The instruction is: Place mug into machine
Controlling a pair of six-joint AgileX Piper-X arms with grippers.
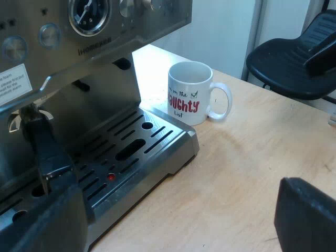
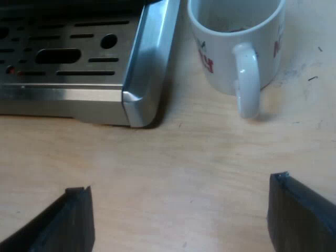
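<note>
Right gripper [image 2: 178, 189] is hanging low over the wooden table [image 2: 173, 157], fingers spread wide, gripping nothing, bare tabletop showing between them. Ahead of it the mug [image 2: 236, 42] is standing upright on the table, off the machine, with its handle [image 2: 247, 84] pointing back toward my right fingers. It's sitting just beside the drip tray [image 2: 149, 63], near the tray's outer corner. I can't tell whether the two are touching. Left gripper [image 1: 178, 205] is also released, fingers wide apart and holding nothing, hovering at the machine's front. One finger [image 1: 42, 220] is sitting close over the tray's slotted grate [image 1: 131, 149], the other finger [image 1: 307, 218] out over bare table [image 1: 236, 173]. Just past the tray-side finger a dark handle [image 1: 44, 147] is sticking out from the espresso machine [image 1: 105, 89] front. Further on from the left gripper I'm seeing the mug [image 1: 189, 94] again, white with red lettering, standing beyond the tray's far corner. A pressure gauge [image 1: 89, 13] is showing on the machine panel above the tray. Farthest out, a black chair [image 1: 294, 58] is standing past the table's edge.
</note>
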